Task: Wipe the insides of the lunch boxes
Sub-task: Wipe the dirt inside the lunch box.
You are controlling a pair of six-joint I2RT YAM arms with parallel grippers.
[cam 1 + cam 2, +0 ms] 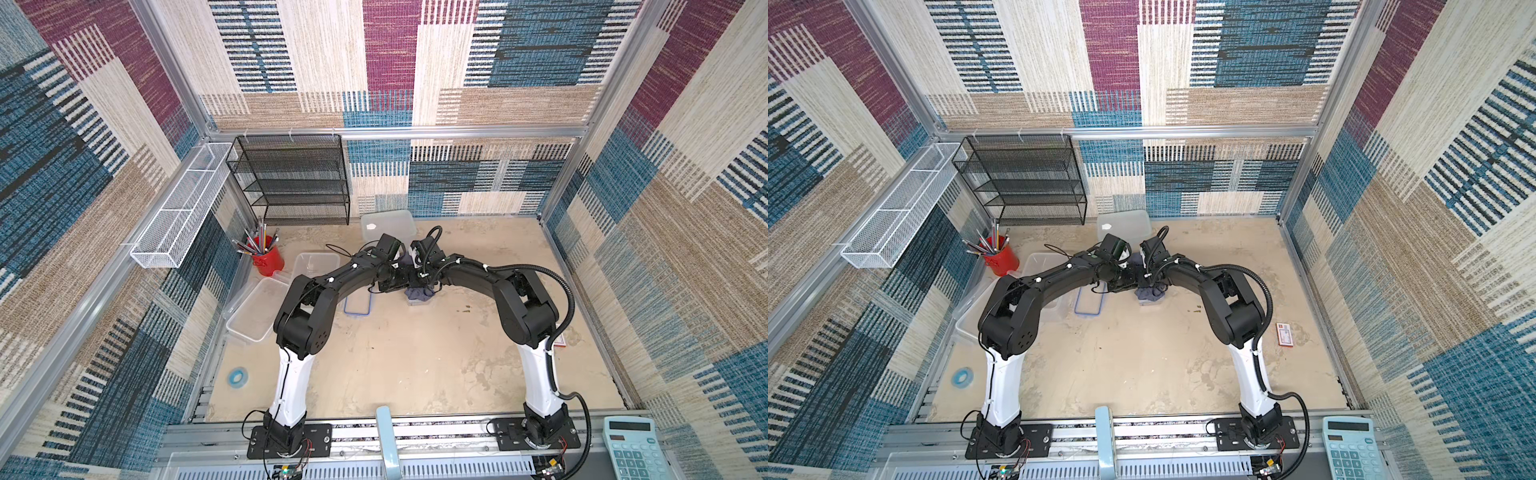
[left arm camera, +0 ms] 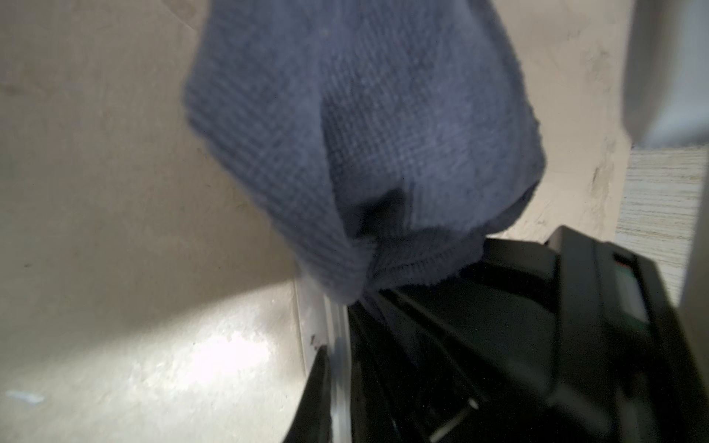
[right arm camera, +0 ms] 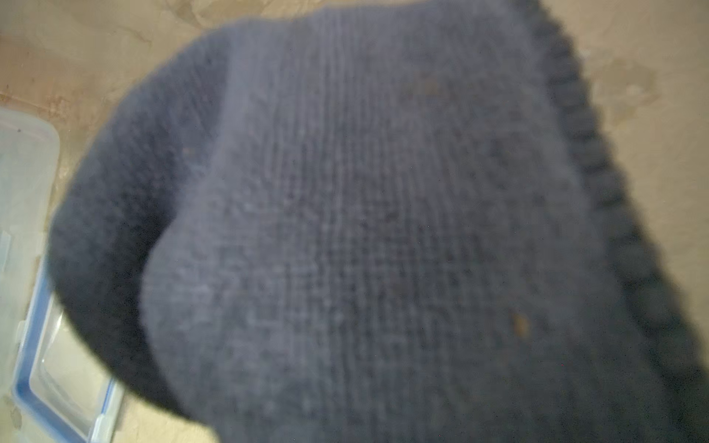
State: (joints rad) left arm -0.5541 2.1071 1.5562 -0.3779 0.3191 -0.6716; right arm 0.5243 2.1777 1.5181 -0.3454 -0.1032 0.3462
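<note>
Both arms meet over the middle of the table. My right gripper is shut on a grey-blue cloth, which fills the right wrist view and hides the fingers. The cloth hangs into the small lunch box, mostly hidden beneath it. My left gripper is shut on that box's clear wall. The large lunch box and the medium one lie open at the left. A blue-rimmed lid lies beside the grippers.
A whitish lid lies at the back by the black mesh shelf. A red cup of pencils stands back left under a white wire basket. A blue tape roll, a card and a calculator lie nearer the front.
</note>
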